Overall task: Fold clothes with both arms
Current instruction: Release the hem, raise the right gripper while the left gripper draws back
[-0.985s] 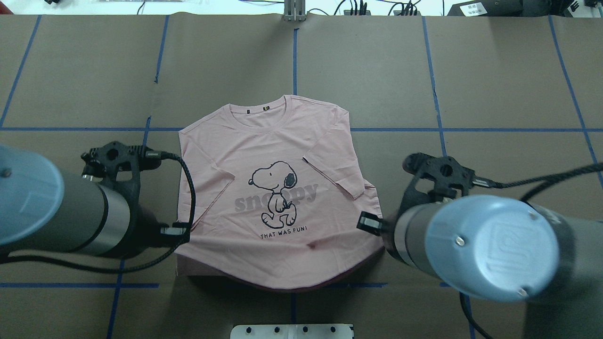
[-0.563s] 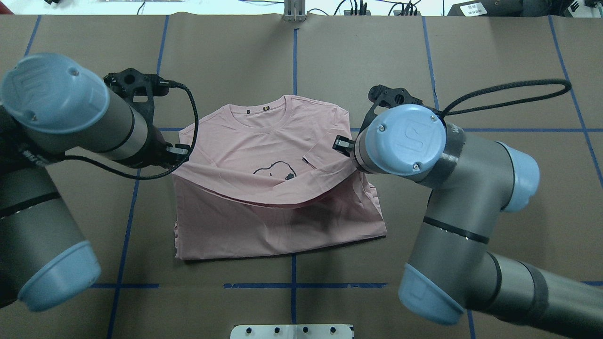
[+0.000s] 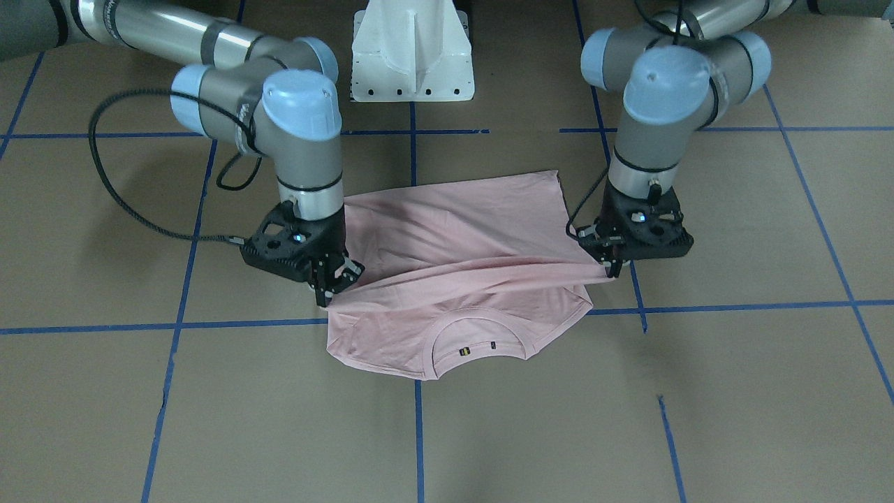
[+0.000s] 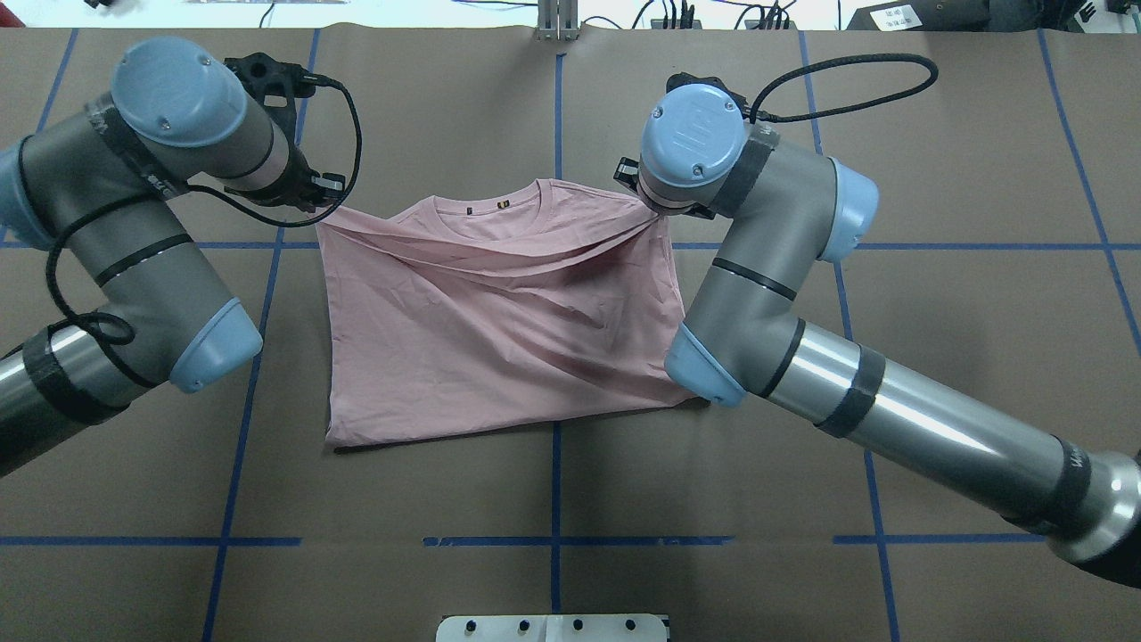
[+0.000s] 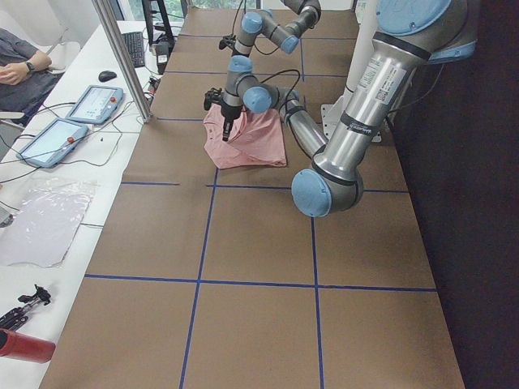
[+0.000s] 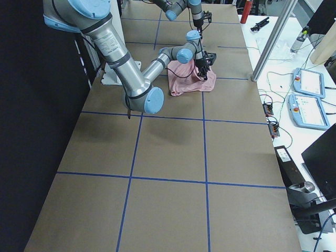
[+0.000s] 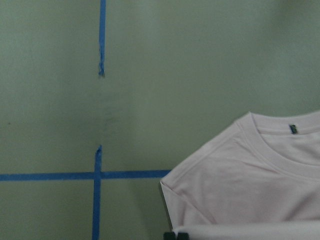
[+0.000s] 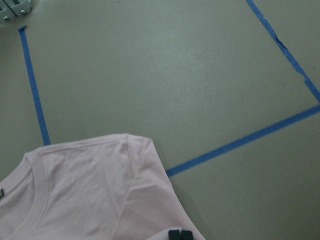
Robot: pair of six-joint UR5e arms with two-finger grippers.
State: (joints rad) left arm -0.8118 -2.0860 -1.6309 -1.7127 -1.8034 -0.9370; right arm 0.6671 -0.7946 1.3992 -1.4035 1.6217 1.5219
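The pale pink T-shirt (image 4: 499,339) lies at the table's middle with its near half doubled over toward the ribbed collar (image 4: 499,209), plain back up and print hidden. My left gripper (image 4: 321,201) is shut on the hem corner at the shirt's far left, beside the shoulder. At the far right, my right gripper (image 4: 646,201) is shut on the other hem corner. In the front-facing view the left gripper (image 3: 614,269) and right gripper (image 3: 332,286) hold the hem stretched just above the collar (image 3: 478,342). Each wrist view shows closed fingertips (image 7: 176,235) (image 8: 180,234) over the shirt's shoulder.
Brown paper with blue tape lines (image 4: 553,539) covers the table. The white pedestal base (image 3: 412,49) stands at the robot's side. Side benches hold tablets (image 5: 93,104) and cables; a seated person (image 5: 20,61) is at one bench. The right arm's elbow (image 4: 704,366) overhangs the shirt's right edge.
Both grippers have carried the hem from the near edge away over the shirt to the collar. The Snoopy print is now covered by the folded half.
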